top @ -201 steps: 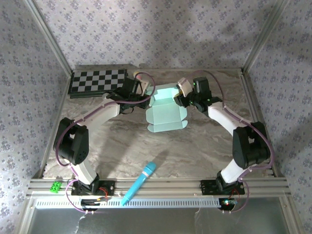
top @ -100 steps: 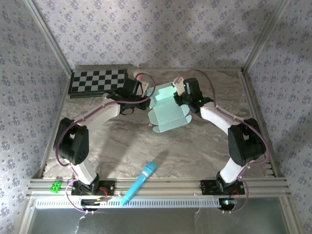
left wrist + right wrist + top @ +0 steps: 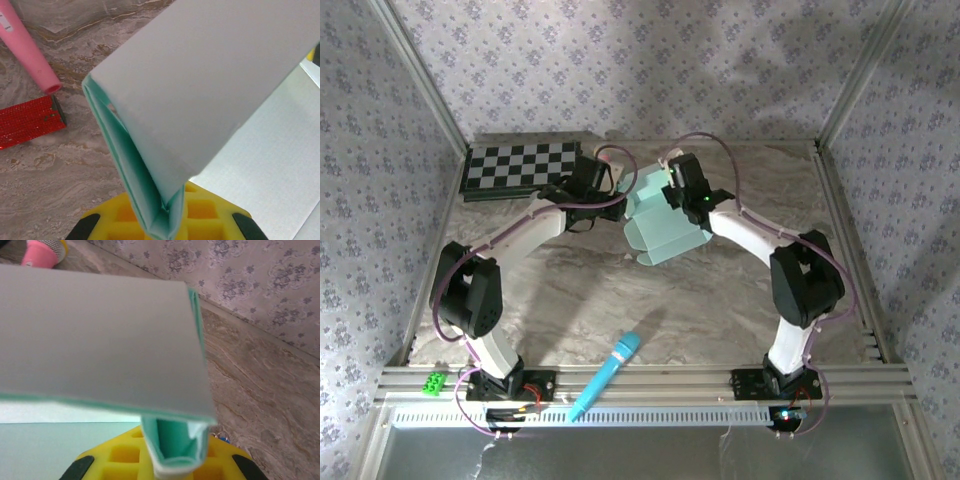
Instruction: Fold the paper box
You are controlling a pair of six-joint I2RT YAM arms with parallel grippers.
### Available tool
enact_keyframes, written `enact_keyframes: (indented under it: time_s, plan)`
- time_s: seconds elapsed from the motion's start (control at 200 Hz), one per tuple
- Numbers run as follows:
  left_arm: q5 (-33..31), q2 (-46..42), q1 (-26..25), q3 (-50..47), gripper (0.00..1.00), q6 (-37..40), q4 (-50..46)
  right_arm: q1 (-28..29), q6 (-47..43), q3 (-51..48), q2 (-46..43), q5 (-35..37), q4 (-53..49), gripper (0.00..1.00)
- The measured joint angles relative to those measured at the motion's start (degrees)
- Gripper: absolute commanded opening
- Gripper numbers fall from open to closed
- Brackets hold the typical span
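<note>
Right end effector (image 3: 667,192): you have it closed on a folded edge of the paper box (image 3: 665,235). In your right wrist view the doubled card sits pinched just above the yellow pad (image 3: 125,460).
Right arm, change: over the last second it has swung inward and to the left, with its elbow drawn in from the worktop's right rail.
Left end effector (image 3: 618,190): it is shut tight on the opposite folded edge, and the crease runs down into its grip in your left wrist view. It stands where it did a second ago.
Paper box, change: a second ago its scalloped near edge lay level across your view. Now the sheet is skewed, with that edge rising to the right.
Paper box, place: it is at the far centre of the worktop (image 3: 620,300), held between the two end effectors with one panel raised.
Unmoved: the blue microphone (image 3: 608,372) at the near edge, the green block (image 3: 435,381) on the front rail, and the checkerboard (image 3: 520,165) at the far left.
Worktop: grey-brown marble pattern, framed by aluminium rails.
Room: floral wallpaper (image 3: 620,70) on three sides, with metal posts at the corners.
Beside the box: a pink microphone (image 3: 27,50) and a red glitter strip (image 3: 27,120) lie on the marble, close together.
Writing: there is a white sticker on the pink microphone, too small to read.
</note>
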Motion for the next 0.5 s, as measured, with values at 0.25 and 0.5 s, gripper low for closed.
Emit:
enact_keyframes:
  time_s: [0.25,0.5]
  plan:
    - [-1.11,0.02,0.0,0.15,0.0,-1.64,0.0,2.47,4.59,5.77,3.43,9.07,-5.88,0.07]
    - [-1.11,0.68,-0.04,0.72,0.0,-2.86,0.44,3.21,11.5,12.31,7.19,14.29,-13.97,0.04]
